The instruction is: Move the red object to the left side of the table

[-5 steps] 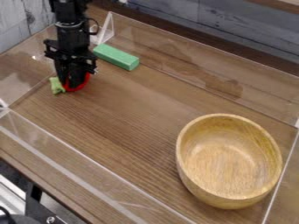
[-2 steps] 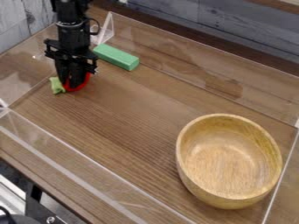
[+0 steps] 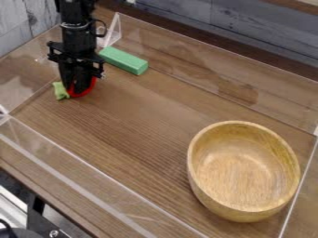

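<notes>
The red object (image 3: 82, 89) is a small bright red ball with a light green piece (image 3: 59, 90) at its left, resting on the wood-grain table (image 3: 137, 130) at the far left. My black gripper (image 3: 80, 82) points straight down from above and is shut on the red object, its fingers hiding most of the ball's top. The ball appears to touch the tabletop.
A flat green rectangular block (image 3: 123, 60) lies just behind and right of the gripper. A large wooden bowl (image 3: 245, 170) sits at the front right. Low clear plastic walls (image 3: 74, 186) edge the table.
</notes>
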`<state>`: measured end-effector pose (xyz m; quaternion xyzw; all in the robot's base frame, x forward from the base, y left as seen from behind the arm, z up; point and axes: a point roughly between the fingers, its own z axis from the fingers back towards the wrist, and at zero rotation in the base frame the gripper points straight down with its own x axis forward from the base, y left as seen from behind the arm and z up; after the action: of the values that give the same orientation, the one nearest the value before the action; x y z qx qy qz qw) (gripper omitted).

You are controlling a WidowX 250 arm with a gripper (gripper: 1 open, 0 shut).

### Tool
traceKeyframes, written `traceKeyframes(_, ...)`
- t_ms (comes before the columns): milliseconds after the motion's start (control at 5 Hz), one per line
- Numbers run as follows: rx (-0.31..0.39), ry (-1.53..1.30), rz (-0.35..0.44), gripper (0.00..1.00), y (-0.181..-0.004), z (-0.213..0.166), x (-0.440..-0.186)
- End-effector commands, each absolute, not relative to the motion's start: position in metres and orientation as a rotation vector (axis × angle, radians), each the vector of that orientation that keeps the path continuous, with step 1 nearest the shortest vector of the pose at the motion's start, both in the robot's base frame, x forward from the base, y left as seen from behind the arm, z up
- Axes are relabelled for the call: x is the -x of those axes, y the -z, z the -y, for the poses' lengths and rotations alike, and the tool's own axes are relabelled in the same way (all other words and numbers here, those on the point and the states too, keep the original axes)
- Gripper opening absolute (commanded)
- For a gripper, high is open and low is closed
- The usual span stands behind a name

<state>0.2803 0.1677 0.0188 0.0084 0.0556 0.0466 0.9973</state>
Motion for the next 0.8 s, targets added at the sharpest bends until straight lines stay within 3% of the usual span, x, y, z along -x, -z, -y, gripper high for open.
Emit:
traceKeyframes(0, -0.009, -0.087, -0.128, 0.00, -0.0137, -0.1599, -0.2817)
traceKeyframes(600, -0.005, -0.094, -0.140, 0.00, -0.0146, -0.1568, -0.2819)
